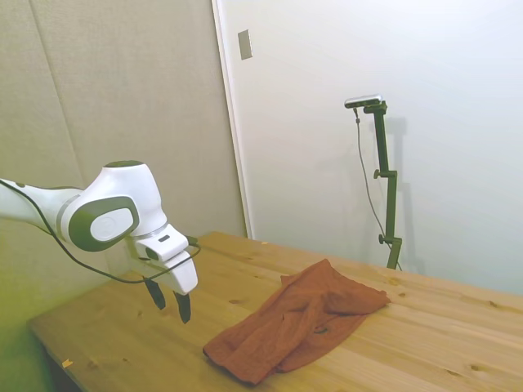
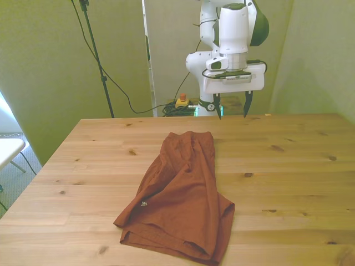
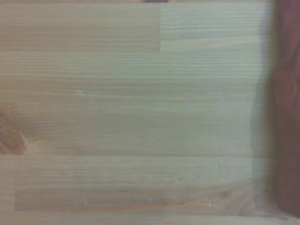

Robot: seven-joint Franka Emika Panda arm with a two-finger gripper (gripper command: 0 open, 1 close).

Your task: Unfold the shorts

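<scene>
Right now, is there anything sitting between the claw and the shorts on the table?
Nothing visible. The claw hangs open above bare wood near the table's far edge, apart from the shorts, which lie folded toward the near edge. Only plain tabletop lies between them.

White Franka arm, rounded glossy shells w/ grey-green oval joint caps. Thin black cable runs along it. Flat white gripper body, dark slot on its face; two slim black fingers, set apart, tapering to points.
</scene>
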